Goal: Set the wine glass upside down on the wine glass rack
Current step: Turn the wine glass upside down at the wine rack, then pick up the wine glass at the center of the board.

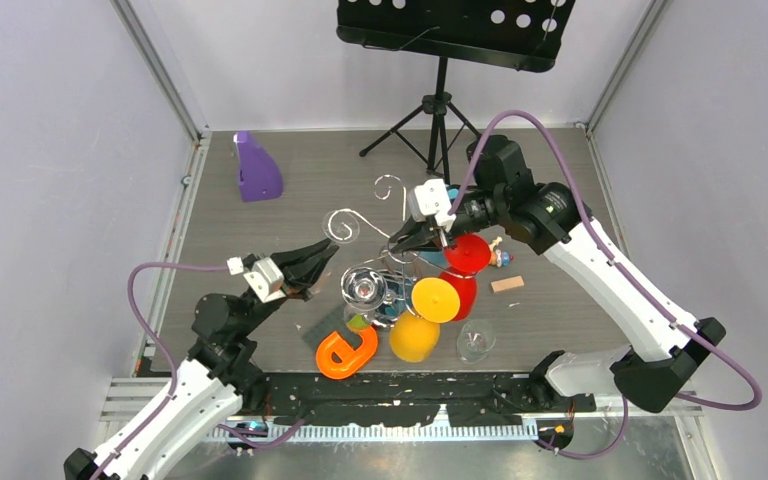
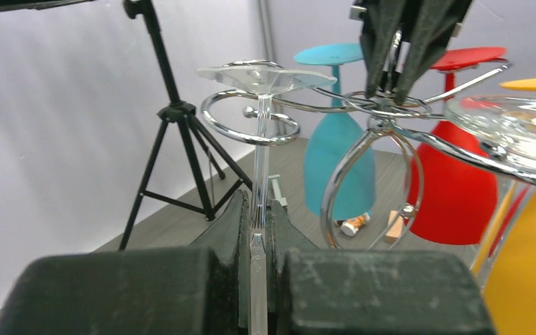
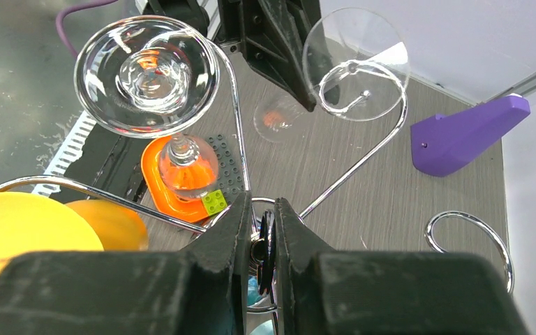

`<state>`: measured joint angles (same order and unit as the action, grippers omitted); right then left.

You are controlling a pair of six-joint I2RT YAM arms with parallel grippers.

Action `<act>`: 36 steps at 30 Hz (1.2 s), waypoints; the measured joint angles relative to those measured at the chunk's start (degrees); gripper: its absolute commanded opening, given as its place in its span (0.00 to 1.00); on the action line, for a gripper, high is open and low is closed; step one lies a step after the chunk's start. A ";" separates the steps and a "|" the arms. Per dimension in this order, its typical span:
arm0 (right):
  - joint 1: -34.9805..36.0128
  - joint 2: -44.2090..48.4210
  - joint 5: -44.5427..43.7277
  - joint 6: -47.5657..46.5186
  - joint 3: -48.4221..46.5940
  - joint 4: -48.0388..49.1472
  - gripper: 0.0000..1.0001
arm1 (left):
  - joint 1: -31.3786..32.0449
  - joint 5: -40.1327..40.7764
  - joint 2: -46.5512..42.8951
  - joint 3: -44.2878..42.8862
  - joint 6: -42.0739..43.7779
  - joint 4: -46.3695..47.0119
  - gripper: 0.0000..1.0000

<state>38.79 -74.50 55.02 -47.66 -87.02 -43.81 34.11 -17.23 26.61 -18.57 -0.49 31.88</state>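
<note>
The chrome wine glass rack point(image 1: 341, 227) stands mid-table with red, yellow, teal and one clear glass point(image 3: 146, 73) hanging upside down. My left gripper point(image 2: 258, 209) is shut on the stem of a clear wine glass point(image 2: 260, 153), held upside down. Its stem passes through a curled rack arm point(image 2: 248, 132), and its foot point(image 3: 363, 49) sits just above that ring. The left gripper point(image 1: 326, 253) is left of the rack. My right gripper point(image 3: 262, 220) is shut on the rack's top hub and comes from the right in the top view point(image 1: 398, 245).
A black tripod music stand point(image 1: 440, 110) stands at the back. A purple block point(image 1: 257, 170) lies back left. An orange piece point(image 1: 345, 352) on a grey studded plate and another clear glass point(image 1: 476, 340) are near the front. A wooden block point(image 1: 507, 284) lies to the right.
</note>
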 measured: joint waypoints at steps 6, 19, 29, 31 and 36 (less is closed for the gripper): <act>0.04 -1.27 0.02 0.87 -0.85 0.24 0.05 | -0.09 -4.85 1.95 -2.27 0.09 -5.27 0.00; 0.04 -2.38 -1.42 2.73 -1.57 1.38 0.06 | -0.33 -6.97 7.96 -6.43 0.87 -10.08 0.44; 0.04 -2.40 -2.23 3.67 -1.57 1.86 0.14 | -0.33 -2.47 -0.04 -6.23 1.86 -15.96 0.99; 0.04 -2.51 -2.54 4.07 -1.57 2.10 0.20 | -0.33 -0.28 -3.43 -5.35 1.68 -17.18 0.99; 0.04 -3.58 -4.09 4.70 -1.90 3.23 0.30 | -0.33 6.23 -13.49 -2.19 -2.01 -20.61 1.00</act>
<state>38.83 -78.08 50.94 -42.96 -88.92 -40.58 33.78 -11.00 13.13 -20.75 -2.50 11.27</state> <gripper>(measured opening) 0.262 0.994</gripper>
